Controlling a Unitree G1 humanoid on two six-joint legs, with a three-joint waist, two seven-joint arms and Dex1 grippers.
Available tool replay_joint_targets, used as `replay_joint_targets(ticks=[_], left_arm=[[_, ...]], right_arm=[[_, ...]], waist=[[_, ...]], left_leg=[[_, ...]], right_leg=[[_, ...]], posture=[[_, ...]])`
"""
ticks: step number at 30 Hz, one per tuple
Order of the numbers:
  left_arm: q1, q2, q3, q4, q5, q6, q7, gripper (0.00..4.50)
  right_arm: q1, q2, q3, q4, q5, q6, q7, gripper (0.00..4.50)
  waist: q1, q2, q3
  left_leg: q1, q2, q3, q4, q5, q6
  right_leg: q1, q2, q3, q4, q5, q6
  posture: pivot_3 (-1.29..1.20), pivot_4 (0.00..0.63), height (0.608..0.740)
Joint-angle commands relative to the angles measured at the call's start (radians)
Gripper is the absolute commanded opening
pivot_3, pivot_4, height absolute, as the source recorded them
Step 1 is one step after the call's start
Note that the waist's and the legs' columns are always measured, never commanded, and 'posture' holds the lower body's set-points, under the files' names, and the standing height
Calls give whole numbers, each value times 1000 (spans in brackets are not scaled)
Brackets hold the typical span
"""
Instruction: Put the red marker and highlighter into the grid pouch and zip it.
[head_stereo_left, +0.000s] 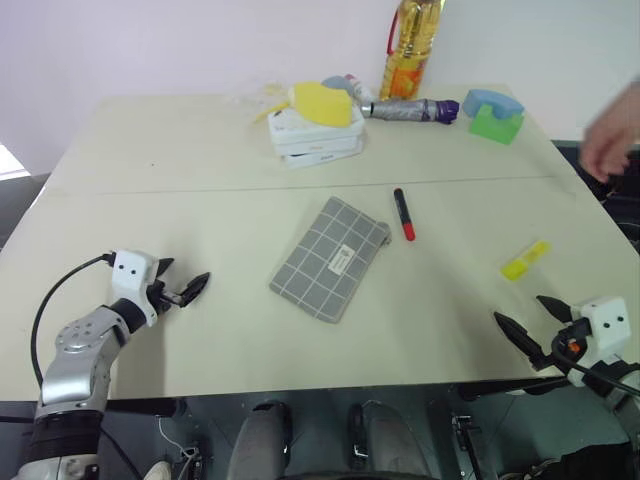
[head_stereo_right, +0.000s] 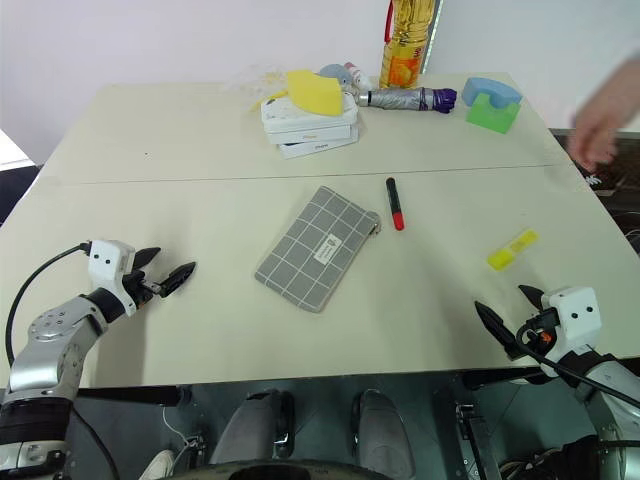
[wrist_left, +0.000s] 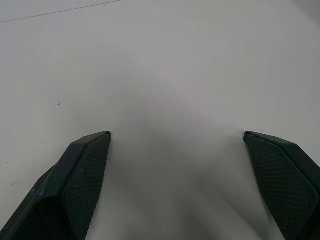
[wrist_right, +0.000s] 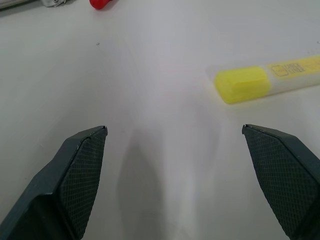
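Both grippers are hovering wide open over the table (head_stereo_left: 200, 160), holding nothing.

The left gripper (head_stereo_left: 180, 283) is spreading its jaws wide above bare tabletop, with the grid pouch (head_stereo_left: 330, 259) lying flat well off to its right. Just beyond the pouch's far corner, the red marker (head_stereo_left: 403, 214) is resting apart from both jaws. The highlighter (wrist_right: 265, 82) is lying just ahead of the right gripper (head_stereo_left: 530, 322), nearer its right jaw; those jaws are also gaping wide. A person's hand (head_stereo_left: 612, 133) is hanging past the table's far right edge.
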Motion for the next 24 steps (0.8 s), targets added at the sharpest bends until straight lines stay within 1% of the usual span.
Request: replay_joint_targets(ticks=[1, 4, 10, 13, 16, 17, 19, 20, 23, 24], left_arm=[[13, 10, 33, -33, -13, -11, -1, 4492], [17, -2, 42, -44, -36, -7, -2, 4492], [25, 1, 37, -48, -30, -18, 6, 4492], [38, -11, 37, -63, -40, -41, -4, 4492], [40, -24, 29, -74, -42, -49, -6, 4500], [39, -29, 26, -79, -42, -50, -7, 4500], [37, -39, 15, -91, -44, -55, -10, 4500], [36, -44, 12, -97, -47, -59, -12, 4500], [37, -52, 12, -109, -49, -67, -15, 4500], [39, -54, 12, -113, -47, -69, -17, 4500]], right_arm=[[2, -7, -12, -34, 5, -8, -7, 4500], [0, -13, -8, -42, 17, 9, -2, 4500], [-7, -24, 12, -97, 61, 74, 20, 4500], [-75, -26, 101, -217, 94, 120, 14, 4500], [-150, -9, 184, -280, 105, 162, -21, 3661], [-174, -3, 214, -294, 106, 174, -31, 3209], [-252, 25, 297, -315, 98, 197, -66, 2167], [-286, 36, 333, -320, 90, 209, -82, 1559], [-348, 50, 402, -312, 62, 228, -113, 51], [-362, 54, 414, -306, 57, 231, -121, 51]], waist=[[0, 0, 0], [0, 0, 0], [0, 0, 0], [-5, 0, 0], [-2, 0, 0], [0, 0, 0], [1, -1, -1], [1, -1, -1], [2, -1, -1], [2, -1, -1]], left_leg=[[0, 0, 0, 0, 0, 0], [0, 0, 0, 0, 0, 0], [0, 0, 0, 0, 0, 0], [0, 1, 0, 0, 0, 0], [1, 4, 0, 0, 0, 0], [0, 4, 0, 0, 0, 0], [0, 3, 0, 0, 0, 0], [0, 3, 0, 0, 0, 0], [-1, 2, 0, 1, 0, 0], [-1, 1, 0, 1, 0, 0]], right_leg=[[0, 0, 0, 0, 0, 0], [0, 0, 0, 0, 0, 0], [0, 0, 0, 0, 0, 0], [0, 0, 0, 0, 0, 0], [0, 1, 0, 0, 0, -1], [0, 1, 0, 1, 0, -1], [0, 1, 0, 0, 0, -1], [0, 1, 0, 0, 0, -1], [0, 0, 0, 0, 0, -1], [0, 0, 0, 0, 0, -1]], posture=[[0, 150, 740], [0, 150, 740], [0, 150, 740], [0, 150, 740], [0, 150, 740], [0, 150, 740], [0, 150, 740], [0, 150, 740], [0, 150, 740], [0, 150, 740]])
